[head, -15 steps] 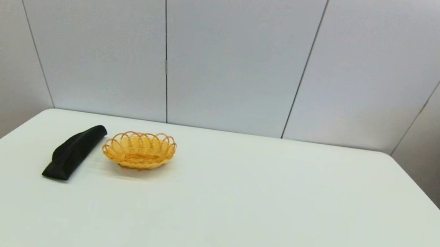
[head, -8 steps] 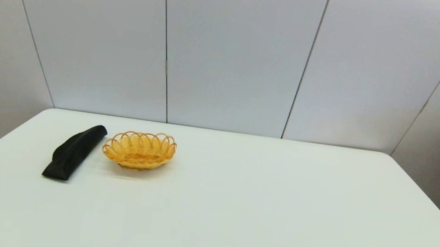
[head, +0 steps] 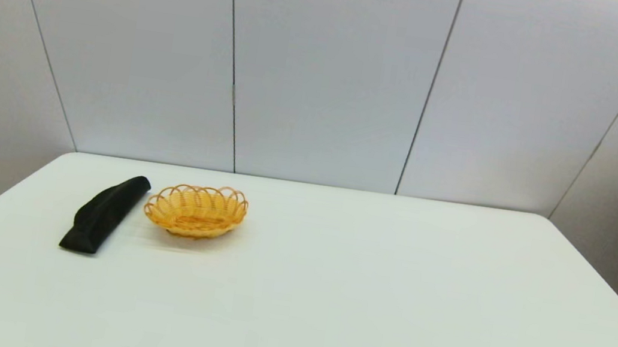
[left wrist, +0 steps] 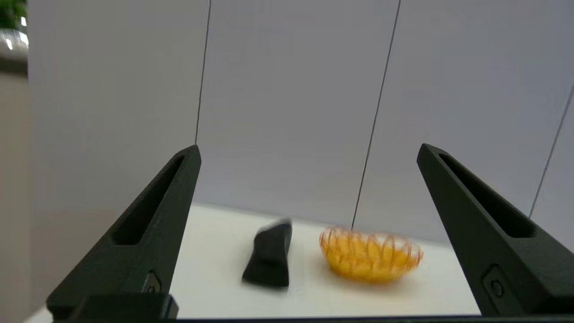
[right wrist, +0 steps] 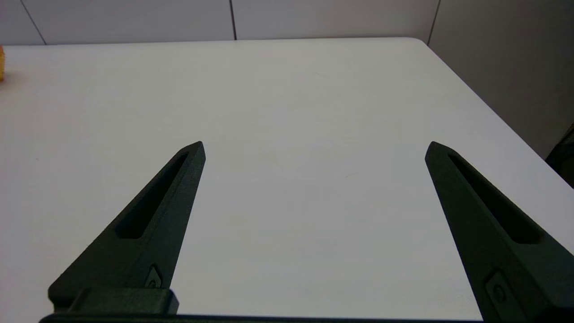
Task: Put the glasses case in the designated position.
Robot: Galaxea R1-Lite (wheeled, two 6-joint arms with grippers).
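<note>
The glasses case (head: 104,213) is lying flat on the white table (head: 328,297), in the far left part of it, with one end pointing toward the far wall and the other end toward the near left side. It is resting just beside the orange-yellow wicker basket (head: 196,210), on the basket's left, and the two are looking slightly apart, not touching. Nothing is holding the case. In the left wrist view the left gripper (left wrist: 307,150) is moving down, still well above the table, at the near left edge of the table, with its fingers (left wrist: 152,233) spread wide and nothing between them; the case (left wrist: 270,259) and the basket (left wrist: 370,254) are showing farther off. The right gripper (right wrist: 314,146) is hovering over the bare right part of the table (right wrist: 287,112), well apart from the case, and its fingers (right wrist: 157,224) are also standing wide apart and gripping nothing. Neither arm is appearing in the head view.
</note>
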